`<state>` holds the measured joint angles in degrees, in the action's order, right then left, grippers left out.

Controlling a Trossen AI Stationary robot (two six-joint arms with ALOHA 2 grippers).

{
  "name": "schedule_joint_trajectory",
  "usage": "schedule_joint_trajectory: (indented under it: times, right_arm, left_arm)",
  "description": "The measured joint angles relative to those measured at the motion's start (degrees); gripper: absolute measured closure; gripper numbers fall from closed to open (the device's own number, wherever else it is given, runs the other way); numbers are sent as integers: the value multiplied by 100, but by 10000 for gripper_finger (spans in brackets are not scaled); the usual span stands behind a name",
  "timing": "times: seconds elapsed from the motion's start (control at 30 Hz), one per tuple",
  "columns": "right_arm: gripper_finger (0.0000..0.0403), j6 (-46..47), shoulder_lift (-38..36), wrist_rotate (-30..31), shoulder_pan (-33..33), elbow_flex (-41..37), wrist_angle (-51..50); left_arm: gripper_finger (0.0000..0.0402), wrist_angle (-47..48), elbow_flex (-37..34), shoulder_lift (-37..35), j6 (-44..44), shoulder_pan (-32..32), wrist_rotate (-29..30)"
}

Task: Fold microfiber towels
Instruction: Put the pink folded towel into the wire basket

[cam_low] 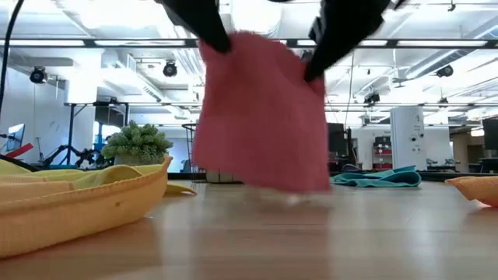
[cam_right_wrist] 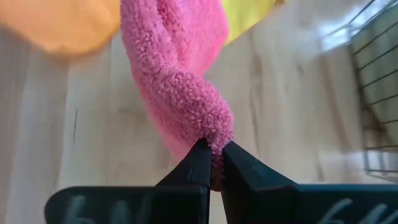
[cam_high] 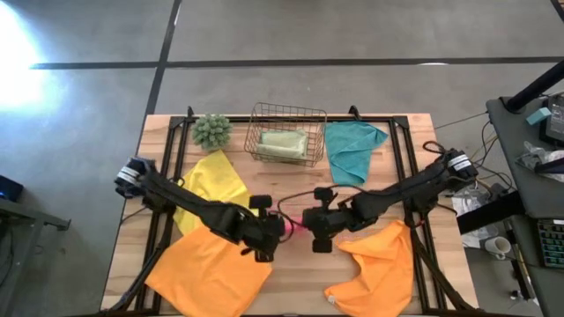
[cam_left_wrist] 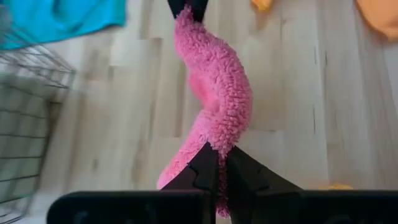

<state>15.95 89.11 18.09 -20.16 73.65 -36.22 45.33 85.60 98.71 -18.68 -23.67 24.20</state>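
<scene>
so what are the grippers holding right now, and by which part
Both hold the pink towel, lifted above the table. The left gripper and right gripper are each shut on its upper edge, one at each end.

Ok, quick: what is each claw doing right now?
Left claw: closed on one top corner of the pink towel, lifted above the table.
Right claw: closed on its other corner.

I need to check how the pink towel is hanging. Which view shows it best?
The low view: the pink towel hangs full-width above the table. The high view shows only a sliver between the arms; each wrist view shows just the bunched edge its gripper pinches.
</scene>
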Motion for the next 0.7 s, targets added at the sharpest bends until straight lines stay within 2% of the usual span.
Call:
schedule_joint_trajectory:
  times: [0.13, 0.3, 0.7]
  right_arm:
    - [394, 15, -12, 72, 186, 414, -85]
    - [394, -386, -56, 459, 518, 914, -197]
    - [394, -1584, -93, 412, 1826, 1763, -427]
  left_arm:
    - [401, 216, -2, -433, 44, 190, 5]
    - [401, 346, -13, -696, 610, 543, 38]
    - [401, 379, 212, -987, 2072, 1852, 165]
